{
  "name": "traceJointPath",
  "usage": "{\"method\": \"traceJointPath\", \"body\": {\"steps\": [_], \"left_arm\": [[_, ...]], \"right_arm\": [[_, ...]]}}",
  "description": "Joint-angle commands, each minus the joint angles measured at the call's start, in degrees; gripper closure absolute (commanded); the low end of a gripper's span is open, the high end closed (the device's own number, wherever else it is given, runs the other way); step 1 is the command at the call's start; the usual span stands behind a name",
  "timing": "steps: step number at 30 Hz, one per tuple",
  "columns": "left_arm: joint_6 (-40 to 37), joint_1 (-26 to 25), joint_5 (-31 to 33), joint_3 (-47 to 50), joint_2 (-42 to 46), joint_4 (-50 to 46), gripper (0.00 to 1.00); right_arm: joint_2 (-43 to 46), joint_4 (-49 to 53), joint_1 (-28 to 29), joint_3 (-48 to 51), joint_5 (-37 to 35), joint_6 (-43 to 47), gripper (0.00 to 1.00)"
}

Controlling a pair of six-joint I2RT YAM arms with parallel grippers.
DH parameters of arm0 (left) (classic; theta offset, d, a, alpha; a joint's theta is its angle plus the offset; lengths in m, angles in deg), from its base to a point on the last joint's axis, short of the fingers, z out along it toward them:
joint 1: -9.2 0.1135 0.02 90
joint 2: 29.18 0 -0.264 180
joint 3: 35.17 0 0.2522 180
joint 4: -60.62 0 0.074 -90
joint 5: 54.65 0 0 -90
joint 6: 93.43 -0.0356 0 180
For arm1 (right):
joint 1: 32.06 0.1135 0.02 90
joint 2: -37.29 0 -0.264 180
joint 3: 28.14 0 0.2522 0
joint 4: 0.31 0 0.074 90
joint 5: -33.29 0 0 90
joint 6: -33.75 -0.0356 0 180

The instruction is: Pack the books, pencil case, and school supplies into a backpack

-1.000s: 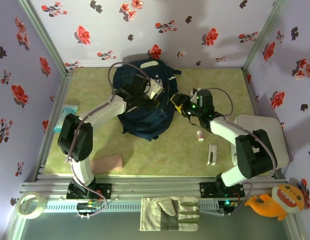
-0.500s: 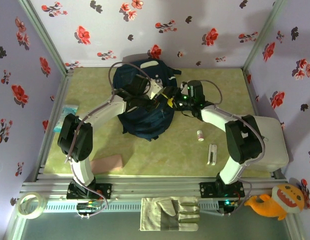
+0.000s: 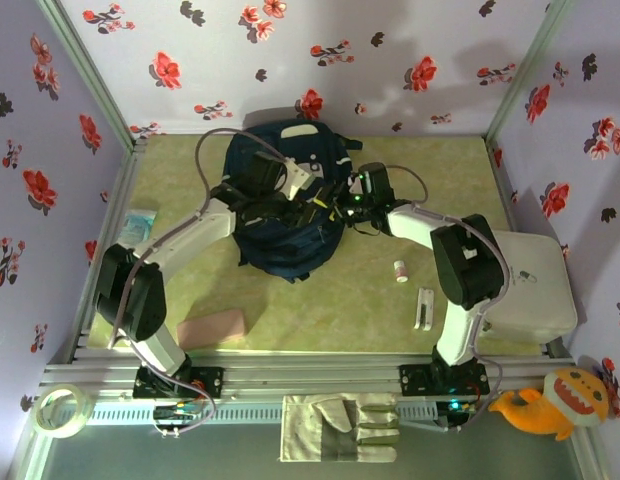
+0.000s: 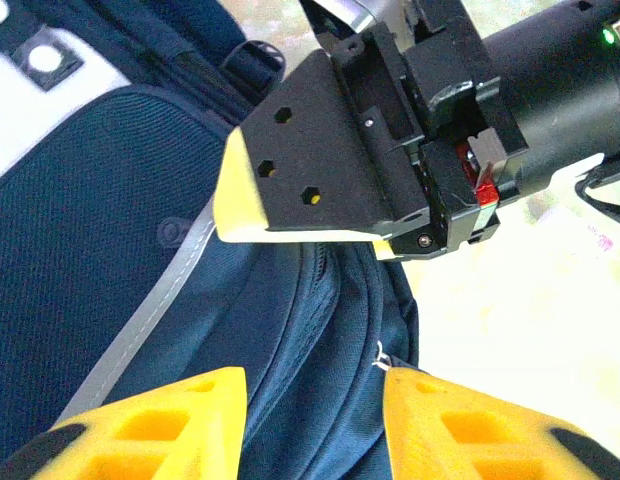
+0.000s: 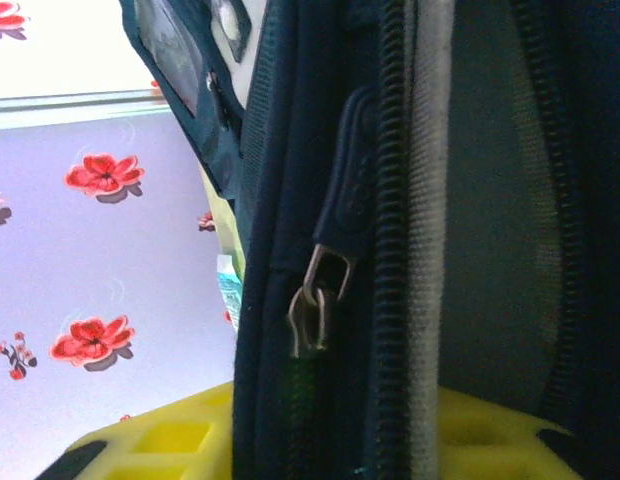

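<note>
The dark navy backpack [image 3: 280, 215] lies at the back middle of the green mat, white stripe [image 4: 140, 325] showing. My left gripper [image 3: 308, 206] [image 4: 315, 400] hovers open over its right side, navy fabric and a small zipper ring [image 4: 382, 357] between the yellow fingers. My right gripper [image 3: 336, 202] [image 5: 335, 430] is open around the backpack's zippered edge, a metal zipper pull [image 5: 312, 315] between its fingers; its black finger [image 4: 320, 170] hangs just ahead of the left wrist camera. The pink pencil case [image 3: 212, 327] lies front left. The white bar [image 3: 423, 308] and small tube [image 3: 400, 271] lie right. The books are out of view.
A pale blue packet [image 3: 137, 222] sits at the left wall. A white board [image 3: 535, 290] lies at the right edge. Off the mat in front are a work glove [image 3: 340, 427], a tape roll [image 3: 58, 410] and an orange plush toy [image 3: 550, 400].
My right gripper has shifted a little left, further onto the backpack's right edge. The left arm has shifted a little toward the front left.
</note>
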Motion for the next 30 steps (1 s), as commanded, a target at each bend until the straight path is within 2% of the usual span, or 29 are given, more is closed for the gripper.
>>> {"method": "traceJointPath", "body": {"steps": [1, 3, 6, 12, 18, 23, 30], "left_arm": [[11.9, 0.5, -0.2, 2.0, 2.0, -0.5, 0.56], [19.0, 0.5, 0.6, 3.7, 2.7, -0.2, 0.56], [28.4, -0.3, 1.7, 7.7, 4.7, 1.4, 0.54], [36.6, -3.4, 5.1, 11.9, 7.1, 2.9, 0.53], [38.6, -5.6, 4.8, 12.0, 6.0, 6.3, 0.53], [41.1, -5.9, 10.7, 13.3, 6.1, 9.1, 0.58], [41.9, -6.0, 10.0, 12.1, 3.1, 9.9, 0.61]], "right_arm": [[-1.1, -1.8, 1.4, -2.7, 1.7, 0.2, 0.75], [-1.2, -4.3, 1.7, -2.7, 1.3, -0.6, 0.81], [-1.3, -8.1, 2.2, -2.8, 0.6, -2.7, 0.84], [-2.8, -14.7, 2.8, -2.8, 0.3, -7.2, 0.88], [-2.5, -15.4, 3.3, -2.5, 0.1, -7.4, 0.9], [-1.8, -15.3, 3.5, -2.0, -0.5, -7.2, 0.9], [-1.7, -15.5, 3.8, -2.3, -0.6, -7.1, 0.9]]}}
